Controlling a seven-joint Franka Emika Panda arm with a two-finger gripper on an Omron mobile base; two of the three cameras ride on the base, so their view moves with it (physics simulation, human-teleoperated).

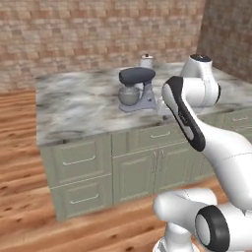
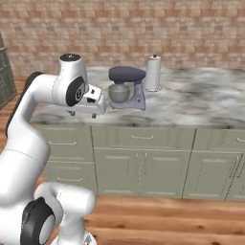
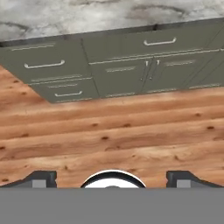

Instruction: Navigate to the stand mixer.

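Note:
The stand mixer stands on the marble counter, with a dark grey rounded head, a light grey stand and a shiny metal bowl. In the right base view the stand mixer sits left of the counter's middle, straight ahead of the base. My gripper is open, its fingertips far apart with nothing between them. It points down at the wooden floor in front of the cabinets. The hand hangs just short of the counter's front edge, left of the mixer.
A white paper towel roll stands behind the mixer to its right. Grey-green cabinets with drawers and doors fill the counter's front. A brick wall runs behind. Wooden floor lies open to the counter's left.

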